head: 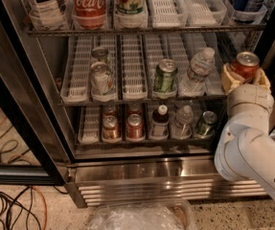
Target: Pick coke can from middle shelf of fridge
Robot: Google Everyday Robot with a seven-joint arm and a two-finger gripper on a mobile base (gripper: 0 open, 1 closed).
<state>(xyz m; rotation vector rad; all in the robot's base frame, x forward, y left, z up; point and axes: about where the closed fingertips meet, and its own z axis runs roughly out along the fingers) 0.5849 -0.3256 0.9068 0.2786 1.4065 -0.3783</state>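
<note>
The coke can [246, 64], red with a silver top, stands upright between the tan fingers [229, 78] of my gripper [246, 76], which is shut on it. Can and gripper hang at the right edge of the open fridge [142, 176], just outside the front right end of the middle shelf [132, 61], level with it. My white arm runs down to the lower right corner. The shelf's white slotted lane trays carry two silvery cans [100, 75] on the left, a green can [165, 75] and a water bottle [197, 71].
The top rack holds a big Coca-Cola bottle [88, 1] and other bottles. Several cans and small bottles fill the bottom shelf [134, 126]. The black-framed door [12, 123] stands open at left. Cables [12, 210] lie on the floor, and a clear plastic bag [142, 217] sits below the steel grille.
</note>
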